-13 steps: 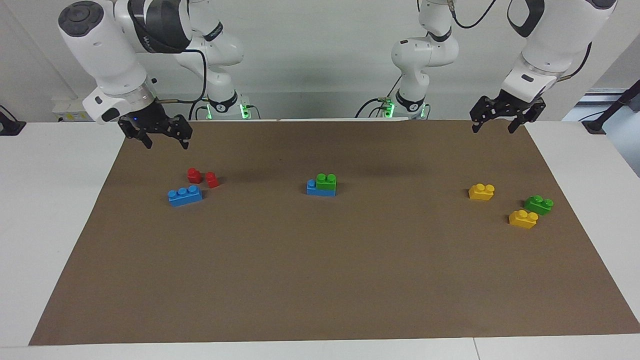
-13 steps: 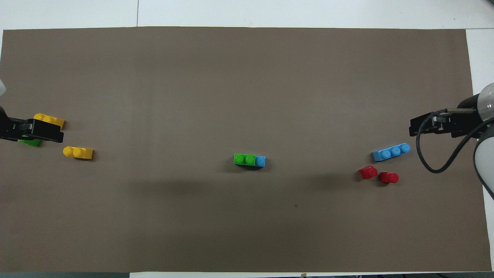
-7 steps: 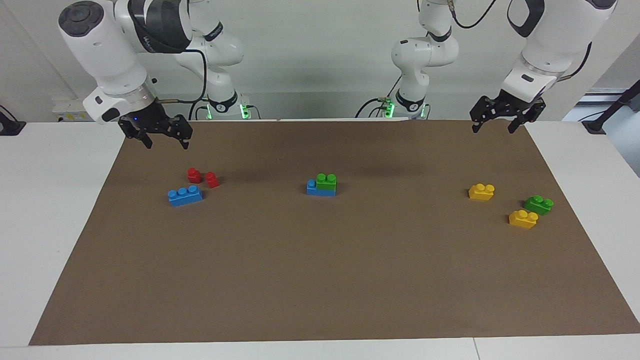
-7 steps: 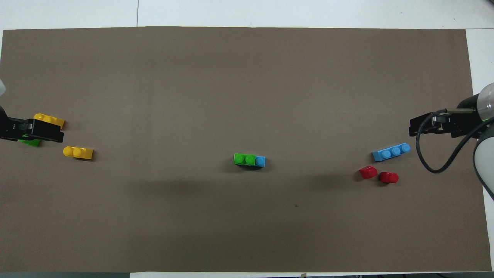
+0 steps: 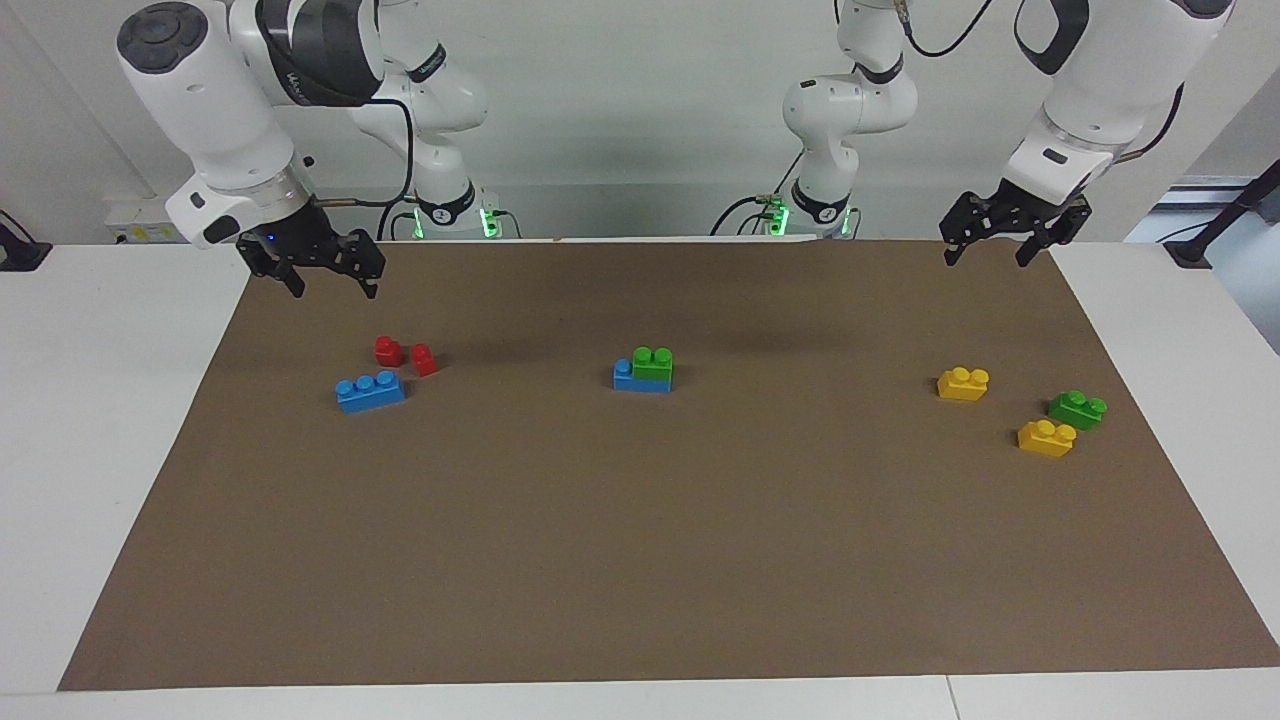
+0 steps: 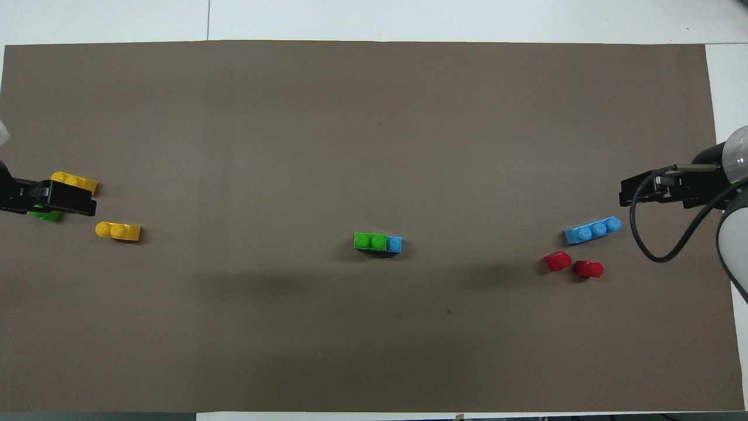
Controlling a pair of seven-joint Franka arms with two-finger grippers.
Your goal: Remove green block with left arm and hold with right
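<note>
Green block (image 5: 654, 365) sits stacked on the blue brick (image 5: 640, 380) mid-table, both my grippers, left (image 5: 988, 242) and right (image 5: 321, 271), raised well apart from it with fingers apart; unless right pins blue, I'd lift both.

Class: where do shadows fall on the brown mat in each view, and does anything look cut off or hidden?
Facing view: soft dark patches on the mat beside the green block. Overhead view: a broad faint band nearer the robots than that block; the left end effector hides most of a darker green brick.
</note>
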